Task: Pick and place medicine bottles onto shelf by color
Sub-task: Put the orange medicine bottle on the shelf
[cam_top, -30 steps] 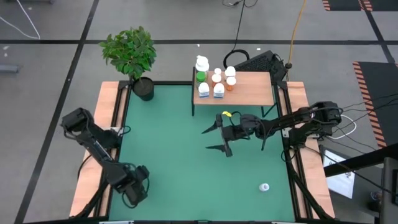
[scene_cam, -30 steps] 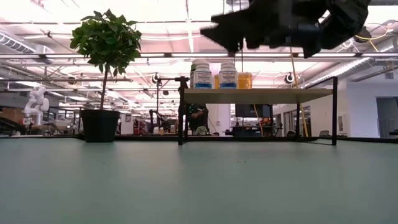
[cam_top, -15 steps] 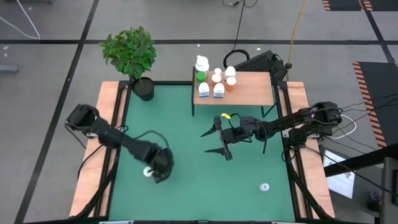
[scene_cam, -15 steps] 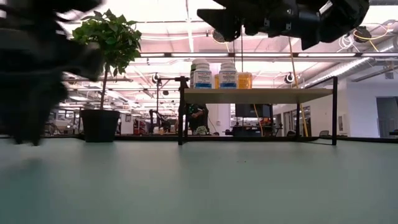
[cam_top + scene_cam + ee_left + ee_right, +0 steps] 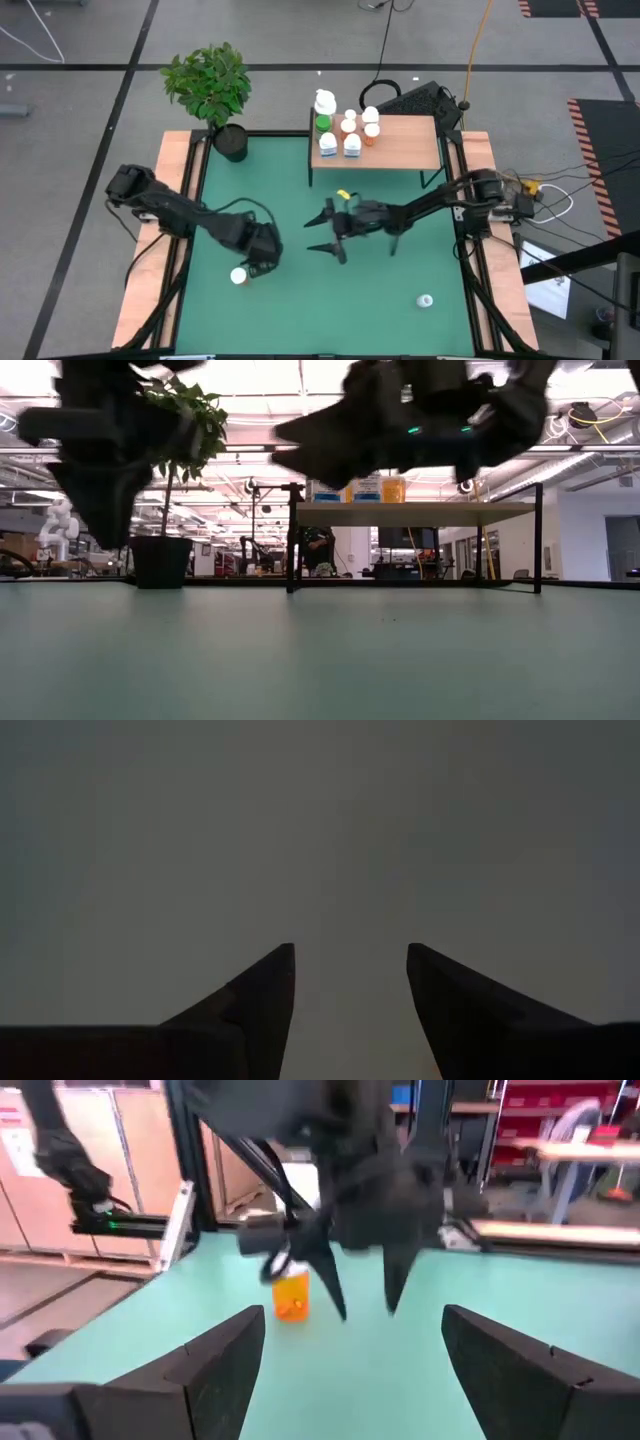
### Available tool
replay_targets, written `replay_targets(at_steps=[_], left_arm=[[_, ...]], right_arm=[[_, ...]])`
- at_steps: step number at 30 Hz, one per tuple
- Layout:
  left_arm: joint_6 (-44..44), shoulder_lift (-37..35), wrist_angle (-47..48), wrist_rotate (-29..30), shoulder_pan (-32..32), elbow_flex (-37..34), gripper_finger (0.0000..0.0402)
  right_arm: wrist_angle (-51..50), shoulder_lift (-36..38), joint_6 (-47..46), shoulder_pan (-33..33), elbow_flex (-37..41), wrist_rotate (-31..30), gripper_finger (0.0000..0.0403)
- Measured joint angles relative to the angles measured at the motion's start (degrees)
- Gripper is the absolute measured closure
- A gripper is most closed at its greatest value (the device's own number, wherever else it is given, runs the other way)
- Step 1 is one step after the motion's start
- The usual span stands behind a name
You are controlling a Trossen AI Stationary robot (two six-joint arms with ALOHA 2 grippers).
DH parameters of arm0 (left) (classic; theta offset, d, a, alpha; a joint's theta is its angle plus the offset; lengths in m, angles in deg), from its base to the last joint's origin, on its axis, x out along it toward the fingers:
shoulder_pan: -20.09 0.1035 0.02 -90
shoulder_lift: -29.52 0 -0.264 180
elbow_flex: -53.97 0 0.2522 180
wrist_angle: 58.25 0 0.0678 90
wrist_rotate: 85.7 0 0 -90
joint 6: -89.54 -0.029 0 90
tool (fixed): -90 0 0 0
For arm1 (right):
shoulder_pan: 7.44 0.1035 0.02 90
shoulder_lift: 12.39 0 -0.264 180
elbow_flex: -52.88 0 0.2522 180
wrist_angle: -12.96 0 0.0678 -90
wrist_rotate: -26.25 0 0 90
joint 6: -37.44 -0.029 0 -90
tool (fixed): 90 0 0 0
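Note:
An orange bottle with a white cap (image 5: 238, 276) stands upright on the green mat at the near left; it also shows in the right wrist view (image 5: 290, 1295). My left gripper (image 5: 262, 258) hangs over the mat just right of it, pointing down, open and empty (image 5: 350, 955). My right gripper (image 5: 312, 236) hovers above mid-table, open and empty, its fingers level and pointing toward the table's left. Another white-capped bottle (image 5: 426, 300) stands at the near right. Several bottles (image 5: 345, 135) stand on the left part of the wooden shelf (image 5: 405, 145).
A potted plant (image 5: 210, 85) stands at the mat's far left corner. Wooden side rails (image 5: 170, 200) run along both sides of the mat. The shelf's right half is bare board. Bare mat lies between the two grippers and the near edge.
My left arm has swung from the near left corner toward the table's middle and now stands beside the orange bottle, which shows where the arm had been. My right gripper has gone toward the table's left and a little nearer, still open.

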Motion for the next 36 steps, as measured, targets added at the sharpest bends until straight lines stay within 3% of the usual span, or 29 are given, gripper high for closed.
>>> replay_targets(at_steps=[6,12,15,27,36], left_arm=[[13.7,-6.9,10.7,12.2,-8.4,-1.3,0.0206],[35.3,-11.4,22.2,26.1,-14.7,-2.4,0.0206],[39.4,-12.1,23.7,26.6,-15.2,-2.7,0.0206],[41.7,-12.0,26.8,31.3,-15.4,-2.8,0.0206],[43.4,-12.0,28.2,31.6,-15.4,-2.8,0.0206]], right_arm=[[-9.1,-11.8,0.3,1.0,-17.0,5.8,0.0106],[-19.1,-22.8,3.2,2.4,-35.9,12.1,0.0106],[-24.8,-27.4,4.0,2.8,-43.4,12.2,0.0101],[-28.6,-44.5,4.8,2.9,-67.6,11.8,0.0029],[-29.3,-49.2,4.6,2.9,-73.9,13.7,0.0037]])
